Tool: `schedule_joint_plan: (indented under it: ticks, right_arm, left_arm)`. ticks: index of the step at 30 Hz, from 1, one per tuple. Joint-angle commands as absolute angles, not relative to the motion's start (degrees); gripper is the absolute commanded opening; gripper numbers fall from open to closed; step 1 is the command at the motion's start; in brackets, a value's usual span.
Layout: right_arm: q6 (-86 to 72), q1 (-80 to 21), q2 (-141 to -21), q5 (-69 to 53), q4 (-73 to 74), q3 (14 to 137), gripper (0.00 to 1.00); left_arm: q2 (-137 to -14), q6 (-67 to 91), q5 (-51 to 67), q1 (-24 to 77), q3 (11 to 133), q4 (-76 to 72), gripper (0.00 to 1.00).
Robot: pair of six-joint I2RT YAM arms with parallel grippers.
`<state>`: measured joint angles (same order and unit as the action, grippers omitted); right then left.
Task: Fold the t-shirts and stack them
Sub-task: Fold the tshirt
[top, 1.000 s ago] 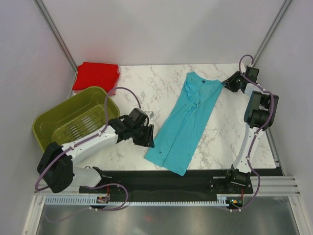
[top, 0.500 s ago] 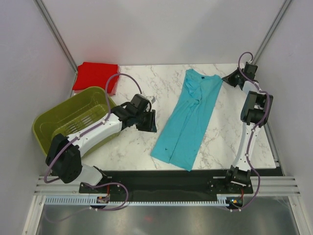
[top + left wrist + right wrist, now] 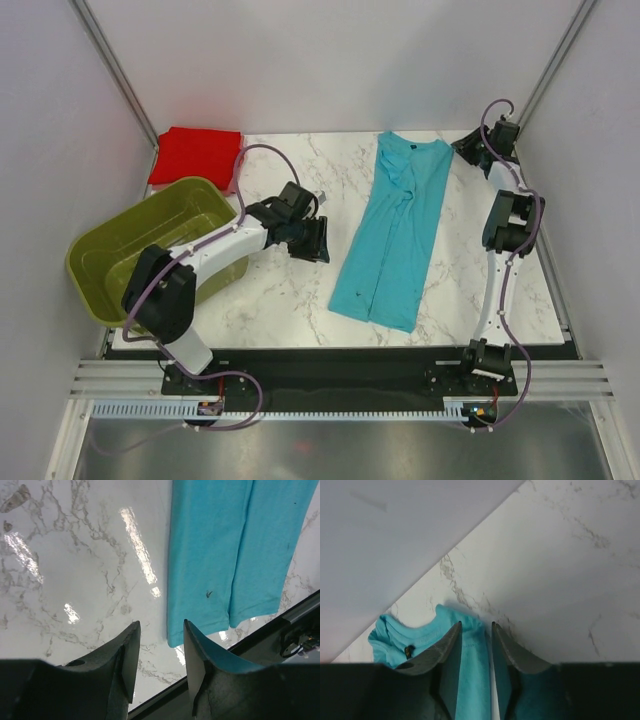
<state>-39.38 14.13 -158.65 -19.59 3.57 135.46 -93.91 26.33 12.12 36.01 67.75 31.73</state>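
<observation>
While the turquoise t-shirt [image 3: 392, 235] lies long and narrow on the table [image 3: 285, 300], I get ready for the next fold.
From above: my left hand [image 3: 320, 243] hangs just beside it and my right hand [image 3: 462, 152] is at its far shoulder; the red t-shirt [image 3: 197, 155] lies behind the green basket [image 3: 140, 250], right up against it. Left wrist: my fingers [image 3: 125, 655] are loose and hold nothing; the hem ahead needs grabbing. Right wrist: cloth shows between my fingers [image 3: 450, 645]; I cannot tell if they pinch it.

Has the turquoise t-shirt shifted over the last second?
Yes. The turquoise t-shirt slid toward the table's far edge, its hem swinging right, away from the green basket.
</observation>
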Motion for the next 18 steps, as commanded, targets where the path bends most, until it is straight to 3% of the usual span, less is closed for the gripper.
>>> schedule_joint_plan:
  ticks: [1,7,13,18]
  right_arm:
    - [-38.2,14.9,-148.9,-15.2,7.5,126.9,0.41]
    - [-39.2,14.9,-126.3,-12.7,13.8,100.7,0.54]
    - [-34.6,8.1,-104.9,-5.4,29.9,77.5,0.53]
    - [-38.4,1.4,-86.7,-5.0,29.5,54.3,0.50]
  left_arm:
    - [-95.1,25.7,18.9,36.0,67.5,26.7,0.48]
    - [-97.0,27.2,22.2,36.3,62.7,20.4,0.52]
    - [-97.4,28.7,21.6,37.5,57.1,15.8,0.53]
    - [-98.0,28.4,20.7,39.7,53.7,14.2,0.53]
